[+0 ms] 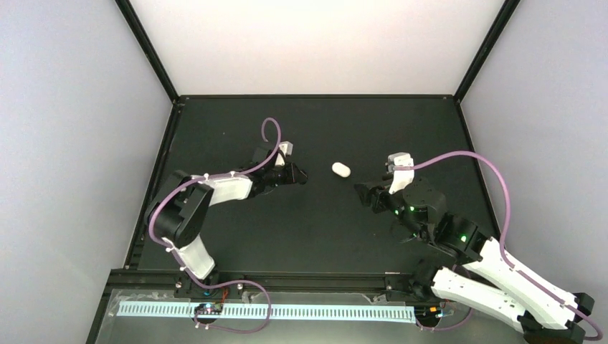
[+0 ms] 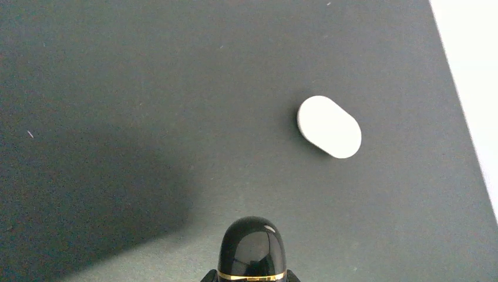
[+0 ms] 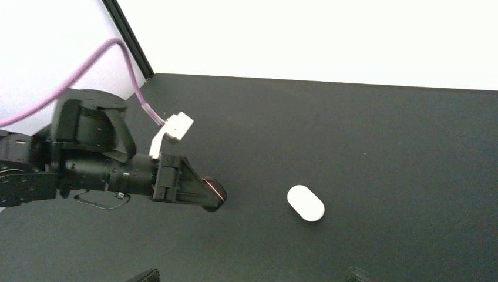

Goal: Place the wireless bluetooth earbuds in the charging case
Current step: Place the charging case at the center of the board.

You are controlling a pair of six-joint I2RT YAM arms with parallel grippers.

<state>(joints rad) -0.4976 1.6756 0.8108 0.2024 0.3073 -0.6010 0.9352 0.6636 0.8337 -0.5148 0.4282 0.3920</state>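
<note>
The charging case (image 1: 340, 170) is seen in plain glossy white against the matt black table (image 1: 301, 229). The left gripper (image 2: 252, 241) holds a glossy black object, ringed by a thin gold band. The cables (image 1: 495, 179) are coloured mauve and the arm shells (image 1: 229, 188) white.

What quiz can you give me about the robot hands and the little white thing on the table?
1. True or false: the white charging case lies shut on the black table.
2. Pick one. Where is the charging case?
A) on the table between the left hand and the right hand, touched by neither
B) pinched in the left hand
C) lying under the right hand
3. Fill in the missing word: the right hand's fingers stand wide ____.

Key: 1 true; 2 A; 3 open.
</note>
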